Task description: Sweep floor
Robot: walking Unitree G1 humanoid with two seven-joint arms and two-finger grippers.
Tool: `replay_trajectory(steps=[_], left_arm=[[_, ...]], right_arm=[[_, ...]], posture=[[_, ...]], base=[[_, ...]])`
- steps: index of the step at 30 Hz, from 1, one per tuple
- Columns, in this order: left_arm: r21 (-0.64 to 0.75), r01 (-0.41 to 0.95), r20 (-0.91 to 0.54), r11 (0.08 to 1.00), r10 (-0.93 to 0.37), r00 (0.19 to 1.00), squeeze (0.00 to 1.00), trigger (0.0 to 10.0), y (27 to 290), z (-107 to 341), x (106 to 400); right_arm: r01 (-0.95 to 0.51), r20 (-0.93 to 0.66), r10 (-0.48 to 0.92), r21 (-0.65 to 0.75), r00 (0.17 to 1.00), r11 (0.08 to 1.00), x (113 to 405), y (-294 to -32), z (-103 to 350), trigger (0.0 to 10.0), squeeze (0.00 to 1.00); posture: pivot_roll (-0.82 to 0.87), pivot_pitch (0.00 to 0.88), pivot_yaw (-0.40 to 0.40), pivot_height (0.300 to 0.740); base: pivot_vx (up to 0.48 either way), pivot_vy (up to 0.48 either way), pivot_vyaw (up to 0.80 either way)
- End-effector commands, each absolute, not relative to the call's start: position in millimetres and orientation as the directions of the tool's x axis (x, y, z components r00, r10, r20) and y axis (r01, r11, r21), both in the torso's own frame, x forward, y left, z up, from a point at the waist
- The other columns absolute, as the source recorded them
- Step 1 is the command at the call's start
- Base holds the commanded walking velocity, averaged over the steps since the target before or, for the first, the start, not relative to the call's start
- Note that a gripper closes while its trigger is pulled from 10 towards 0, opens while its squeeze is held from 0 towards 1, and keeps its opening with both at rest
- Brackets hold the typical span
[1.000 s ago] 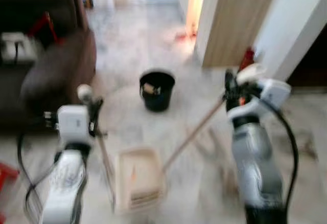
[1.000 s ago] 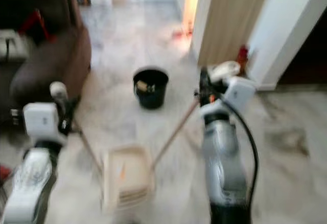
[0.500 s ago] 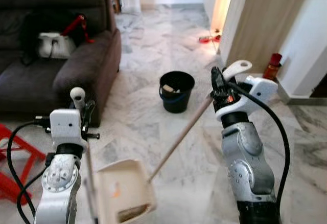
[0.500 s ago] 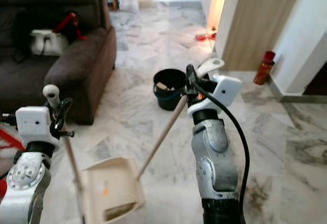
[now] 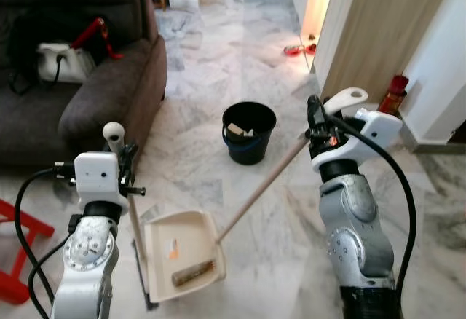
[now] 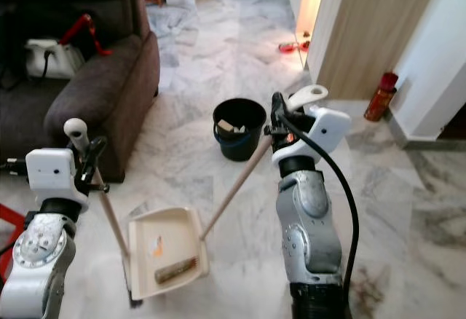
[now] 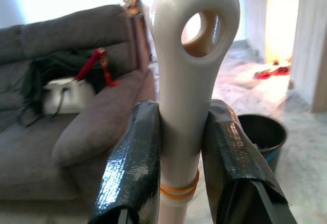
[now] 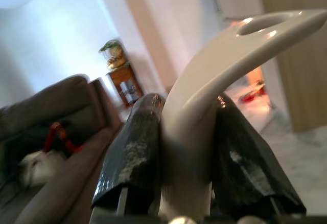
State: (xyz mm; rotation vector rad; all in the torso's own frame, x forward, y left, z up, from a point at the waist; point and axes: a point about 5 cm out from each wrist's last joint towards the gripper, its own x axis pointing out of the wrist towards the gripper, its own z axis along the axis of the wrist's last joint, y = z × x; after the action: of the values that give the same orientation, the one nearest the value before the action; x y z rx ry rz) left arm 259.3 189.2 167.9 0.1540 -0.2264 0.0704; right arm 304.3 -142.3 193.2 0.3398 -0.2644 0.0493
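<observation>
My left gripper (image 5: 125, 160) is shut on the cream looped top of the broom handle (image 7: 189, 70). The handle runs down to the dark broom head beside the cream dustpan (image 5: 162, 233) on the marble floor before me. A brown stick-like piece (image 5: 193, 273) and a small orange bit (image 5: 172, 245) lie in the pan. My right gripper (image 5: 314, 119) is shut just below the cream looped top (image 8: 225, 55) of the dustpan handle. Its wooden stick (image 5: 262, 188) slants down and left, and its lower end meets the pan's right rim.
A black bucket (image 5: 249, 131) with scraps inside stands on the floor beyond the pan. A dark sofa (image 5: 95, 100) stands on the left, with a red stool (image 5: 18, 261) by my left arm. A wooden panel (image 5: 378, 35) and a red bottle (image 5: 394, 92) are on the right.
The view was blurred a second ago and is sharp now; the camera has shifted. Both grippers keep their hold. The dustpan now lies a little farther from me.
</observation>
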Motion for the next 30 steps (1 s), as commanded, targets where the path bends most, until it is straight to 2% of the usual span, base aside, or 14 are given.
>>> replay_trajectory(steps=[1,10,19,30], left_arm=[[0.141,-0.100,0.279,0.985,0.058,0.958,0.00,10.0,192.9,179.4,257.8],[0.142,-0.105,0.279,0.984,0.063,0.958,0.00,10.0,193.3,179.3,257.1],[0.143,-0.112,0.278,0.983,0.069,0.958,0.00,10.0,194.4,177.8,255.8],[0.146,-0.106,0.283,0.984,0.061,0.957,0.00,10.0,192.3,177.3,256.2]], right_arm=[[-0.140,0.330,0.027,0.323,0.944,0.936,303.5,-133.6,209.4,10.0,0.00],[-0.146,0.330,0.028,0.340,0.944,0.929,303.6,-131.6,210.2,10.0,0.00],[-0.132,0.323,-0.014,0.427,0.946,0.895,305.3,-129.4,214.1,10.0,0.00],[-0.137,0.341,-0.015,0.418,0.940,0.898,307.0,-130.2,220.3,10.0,0.00]], posture=[[0.05,0.060,0.022,0.740],[0.05,0.060,0.021,0.740],[0.05,0.049,0.021,0.740],[0.04,0.015,0.018,0.740]], base=[[0.322,0.000,0.00],[0.326,0.000,0.00],[0.327,0.000,0.00],[0.339,0.000,0.00]])
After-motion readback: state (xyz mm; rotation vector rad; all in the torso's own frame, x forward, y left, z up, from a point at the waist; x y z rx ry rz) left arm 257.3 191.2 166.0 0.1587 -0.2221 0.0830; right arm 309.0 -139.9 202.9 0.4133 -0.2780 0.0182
